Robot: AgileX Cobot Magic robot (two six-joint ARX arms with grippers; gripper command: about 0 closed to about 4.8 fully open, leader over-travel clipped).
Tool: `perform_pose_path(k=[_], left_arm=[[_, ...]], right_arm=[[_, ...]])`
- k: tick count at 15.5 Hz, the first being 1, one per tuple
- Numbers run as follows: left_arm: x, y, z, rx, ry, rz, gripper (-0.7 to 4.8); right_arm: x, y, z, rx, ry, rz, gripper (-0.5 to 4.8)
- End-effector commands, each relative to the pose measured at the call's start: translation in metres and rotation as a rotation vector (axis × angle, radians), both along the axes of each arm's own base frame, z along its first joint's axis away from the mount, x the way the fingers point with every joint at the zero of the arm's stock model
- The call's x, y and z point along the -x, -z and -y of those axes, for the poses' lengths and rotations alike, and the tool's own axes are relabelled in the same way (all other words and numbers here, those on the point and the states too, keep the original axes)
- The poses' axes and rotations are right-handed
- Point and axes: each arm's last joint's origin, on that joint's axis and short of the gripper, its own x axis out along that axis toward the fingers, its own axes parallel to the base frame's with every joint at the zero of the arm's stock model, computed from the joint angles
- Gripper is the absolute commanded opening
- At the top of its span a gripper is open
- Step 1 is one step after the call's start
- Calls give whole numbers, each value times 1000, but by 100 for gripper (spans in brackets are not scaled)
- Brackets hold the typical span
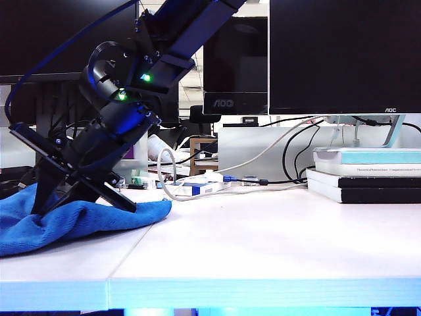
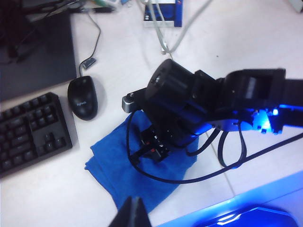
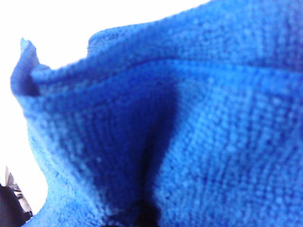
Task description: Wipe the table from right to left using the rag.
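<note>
One right hand (image 2: pixel 154 147) pinches one rag (image 2: pixel 142 177), left hand (image 2: pixel 134 208) above

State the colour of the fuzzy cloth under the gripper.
The fuzzy terry rag is bright blue, clearest in the right wrist view.

You have bare table (image 1: pixel 263 243) to the right of the rag (image 1: pixel 79 220). Books (image 1: pixel 368 174) and cables (image 1: pixel 217 181) block the back; mouse (image 2: pixel 83 97) and keyboard (image 2: pixel 31 132) crowd the rag's far side.
</note>
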Motion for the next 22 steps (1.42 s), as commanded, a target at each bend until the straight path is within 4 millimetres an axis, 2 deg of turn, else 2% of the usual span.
perform_pose_path(k=[1, 4, 9, 17, 22], left_arm=[[5, -4, -4, 27, -22, 20, -5], [5, -4, -5, 28, -21, 20, -5], [6, -3, -5, 28, -18, 17, -5], [8, -4, -7, 28, -18, 17, -5], [9, -3, -7, 19, -16, 3, -5]], right_arm=[[1, 3, -4, -12, 7, -7, -5], [1, 4, -8, -62, 4, -41, -5], [12, -3, -33, -102, -45, -25, -5], [16, 18, -65, -189, -52, -88, -5], [21, 13, -75, -258, -46, -77, -6]])
